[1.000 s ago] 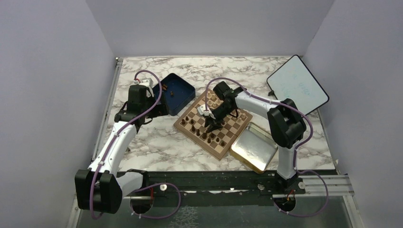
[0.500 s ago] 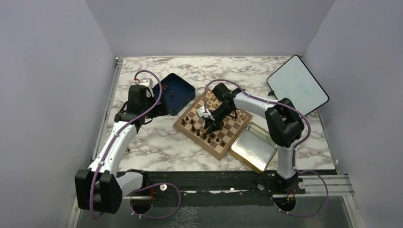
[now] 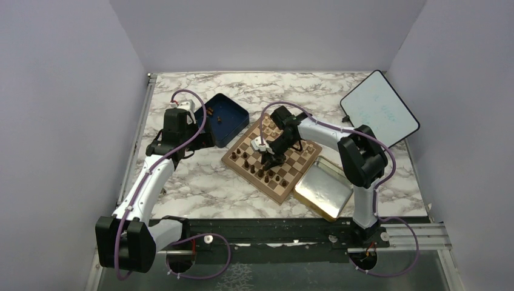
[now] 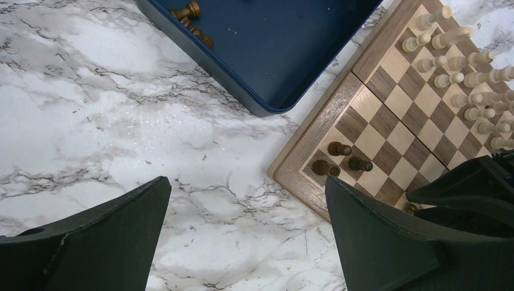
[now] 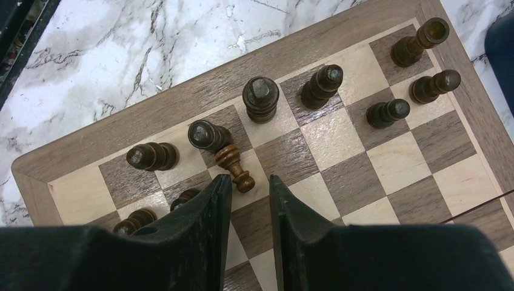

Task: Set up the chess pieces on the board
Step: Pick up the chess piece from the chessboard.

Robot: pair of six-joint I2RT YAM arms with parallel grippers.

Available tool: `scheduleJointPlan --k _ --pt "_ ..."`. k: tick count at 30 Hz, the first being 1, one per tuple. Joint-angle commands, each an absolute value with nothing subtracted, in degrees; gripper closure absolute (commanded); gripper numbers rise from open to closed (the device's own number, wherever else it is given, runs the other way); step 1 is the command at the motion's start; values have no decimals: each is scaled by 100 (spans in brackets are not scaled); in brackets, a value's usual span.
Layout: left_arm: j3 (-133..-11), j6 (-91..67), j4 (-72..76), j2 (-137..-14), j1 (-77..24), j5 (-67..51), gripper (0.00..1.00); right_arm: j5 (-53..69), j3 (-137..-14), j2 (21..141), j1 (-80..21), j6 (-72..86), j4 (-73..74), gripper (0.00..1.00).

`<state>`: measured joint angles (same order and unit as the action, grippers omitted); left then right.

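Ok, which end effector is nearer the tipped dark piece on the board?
Right. The right end effector has its fingertips right at that piece; the left end effector hovers over marble beside the board's corner.

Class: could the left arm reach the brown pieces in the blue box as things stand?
Probably yes: the left arm's fingers hang open beside the blue box, which has no lid, and nothing covers the brown pieces.

Plain pale lilac walls (image 3: 267, 30) close in a table (image 3: 200, 188) on three sides. Its top is white marble with grey veins. A metal rail (image 3: 145, 97) edges its left side. The light is soft and even.
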<state>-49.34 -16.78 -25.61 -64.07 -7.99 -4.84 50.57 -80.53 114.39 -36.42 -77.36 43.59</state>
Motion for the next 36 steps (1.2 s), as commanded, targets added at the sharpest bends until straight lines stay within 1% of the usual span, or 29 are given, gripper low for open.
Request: scheduleJointPlan --k 1,12,20,25,27,30,36 --pt "-4888 -1731 -2536 -6292 -776 -363 1 5026 -8211 11540 -3690 -7875 4471 66" --pt "-4887 -1732 -2539 -6279 -776 -339 1 4967 -8191 11540 -3686 -7980 4479 68" --pt "-4887 -1740 -2532 -6278 -773 -309 1 4846 -8131 11518 -3687 -7965 4425 74" --pt "-4887 -1748 -2540 -6281 -776 -290 1 4748 -8084 11452 -3683 -7912 4362 75" --pt "-4887 -1749 -2540 -6284 -775 -290 1 4771 -8062 11399 -3683 -7952 4372 73" --pt "-4887 -1749 -2540 -6279 -774 -290 1 4913 -8033 11340 -3685 -8026 4335 65" --pt "-4887 -1757 -2540 -6274 -774 -303 1 5079 -8161 11457 -3694 -8136 4471 61"
